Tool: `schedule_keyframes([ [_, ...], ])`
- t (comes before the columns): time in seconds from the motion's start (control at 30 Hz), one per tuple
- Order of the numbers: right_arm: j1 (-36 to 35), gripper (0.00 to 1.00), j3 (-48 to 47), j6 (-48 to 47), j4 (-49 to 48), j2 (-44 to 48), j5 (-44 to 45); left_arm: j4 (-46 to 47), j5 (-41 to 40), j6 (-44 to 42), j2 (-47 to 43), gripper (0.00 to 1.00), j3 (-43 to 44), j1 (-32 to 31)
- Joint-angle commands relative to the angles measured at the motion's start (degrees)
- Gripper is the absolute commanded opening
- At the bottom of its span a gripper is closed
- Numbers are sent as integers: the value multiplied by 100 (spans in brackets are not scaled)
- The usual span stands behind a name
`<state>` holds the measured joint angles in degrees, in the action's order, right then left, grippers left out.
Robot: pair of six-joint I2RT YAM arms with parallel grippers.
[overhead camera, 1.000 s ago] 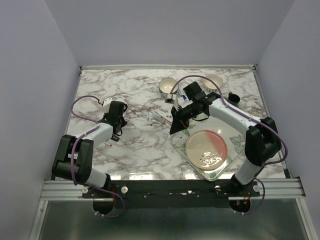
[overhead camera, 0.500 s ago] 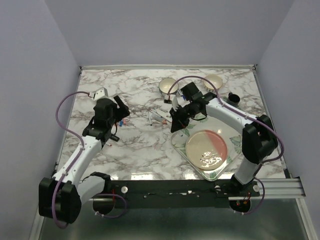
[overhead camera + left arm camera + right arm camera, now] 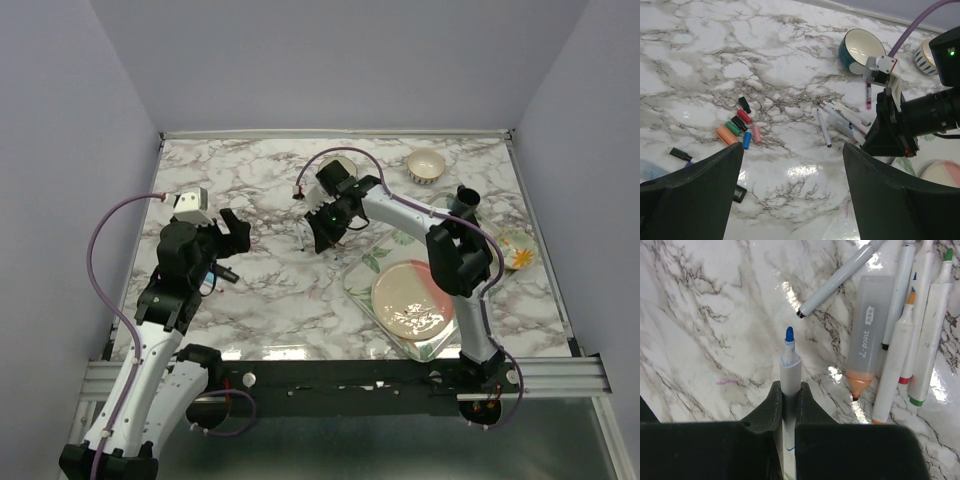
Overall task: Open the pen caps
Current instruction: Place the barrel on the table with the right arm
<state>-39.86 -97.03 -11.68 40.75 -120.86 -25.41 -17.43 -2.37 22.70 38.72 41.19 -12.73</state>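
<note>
Pale lavender walls close in a white, grey-veined marble surface (image 3: 260, 300). On its right side a clear, leaf-printed tray (image 3: 362, 270) carries a pink-and-cream plate (image 3: 412, 300), and the right arm passes over the tray's right edge.

Toward the far edge stands a cream bowl (image 3: 427, 163). A teal bowl (image 3: 860, 45) shows its cream inside. In the top view it is partly hidden behind the right wrist and its cable. A black cup (image 3: 467, 197) and a small flowered dish (image 3: 517, 250) sit near the right edge.

A loose heap of white-barrelled pens (image 3: 840, 112) lies between the teal bowl and the right hand (image 3: 789, 390), just beside that hand. One pink pen (image 3: 868, 95) lies apart, close under the bowl. From the right wrist the heap shows a grey pen (image 3: 840, 275), a wide orange-tipped marker (image 3: 865, 335) and thin pens with bare red, green and orange tips lying side by side.

The right hand is clenched on a blue-tipped marker (image 3: 789, 372), its bare tip pointing out over the marble, short of the grey pen.

The left hand (image 3: 792, 147) hangs released, fingers spread wide with nothing between them, above the left-centre of the surface.

The pen caps (image 3: 744, 116) lie off the pens in a tight cluster on the left, well apart from the heap: black, red, green, orange, blue and pink. One more black cap (image 3: 677, 154) sits nearer the left finger, with something purple half hidden beside it.
</note>
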Motion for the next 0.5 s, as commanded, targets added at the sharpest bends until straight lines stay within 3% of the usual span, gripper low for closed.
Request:
schedule_keyframes([
  [0.0,-66,15,-641,403,196,-394,396,-217,-35,-327,-189,89,-138,34],
  [0.23,-171,25,-1133,395,310,-886,879,-173,26,-389,-321,89,-137,51],
  [0.47,-435,28,-1221,333,319,-1071,1468,-138,70,-407,-435,88,-173,113],
])
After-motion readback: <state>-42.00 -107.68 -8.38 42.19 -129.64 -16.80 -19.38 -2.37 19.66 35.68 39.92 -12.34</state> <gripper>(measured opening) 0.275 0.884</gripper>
